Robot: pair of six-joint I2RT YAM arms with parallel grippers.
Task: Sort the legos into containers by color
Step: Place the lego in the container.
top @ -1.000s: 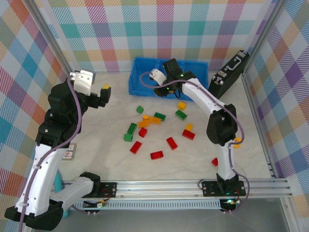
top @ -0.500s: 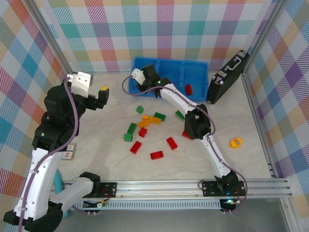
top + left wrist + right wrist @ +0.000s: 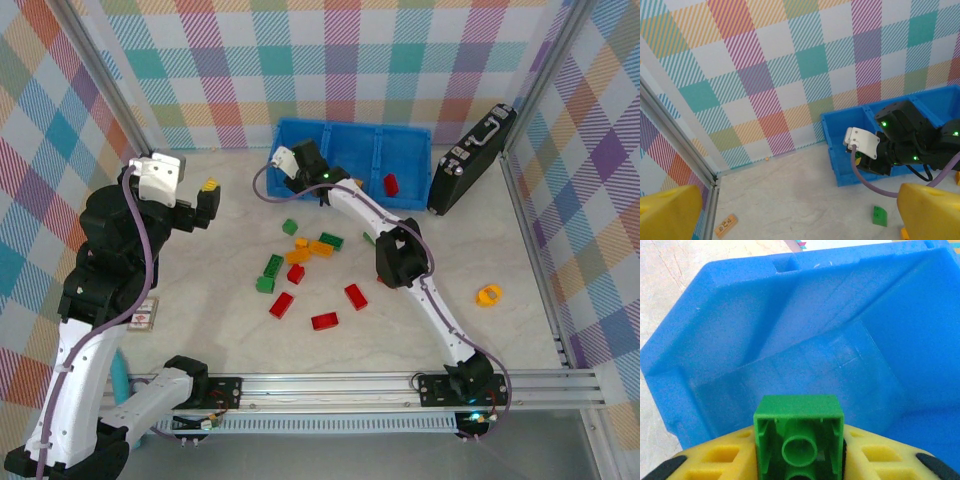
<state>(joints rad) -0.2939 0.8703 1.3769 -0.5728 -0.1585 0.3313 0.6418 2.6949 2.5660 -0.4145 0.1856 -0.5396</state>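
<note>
- Nearest the arm bases, loose legos point(image 3: 324, 321) are scattered across the pale table point(image 3: 200, 330): red ones closest, green and orange mixed just beyond them, roughly a dozen in all, none of them sorted.
- Off to the right, an orange piece point(image 3: 488, 295) lies well apart from the cluster; what it is cannot be made out.
- Farther back on the left, the left gripper point(image 3: 210, 190) hangs above the table, its yellow fingers spread wide with nothing between them.
- At the rear, the right gripper point(image 3: 799, 460) reaches over the left-hand compartment point(image 3: 805, 360) of the blue tray point(image 3: 400, 133), pinching a green brick point(image 3: 799, 427) between its yellow pads. The compartment floor below it looks bare.
- In the tray's right-hand compartment lies a single red brick point(image 3: 390, 184), and in the middle one an orange piece.
- Just to the tray's right sits a black case point(image 3: 470, 160), no part of the sorting.
- On this evidence the job is barely begun: two bricks binned, one poised for release, the bulk waiting on the table.
</note>
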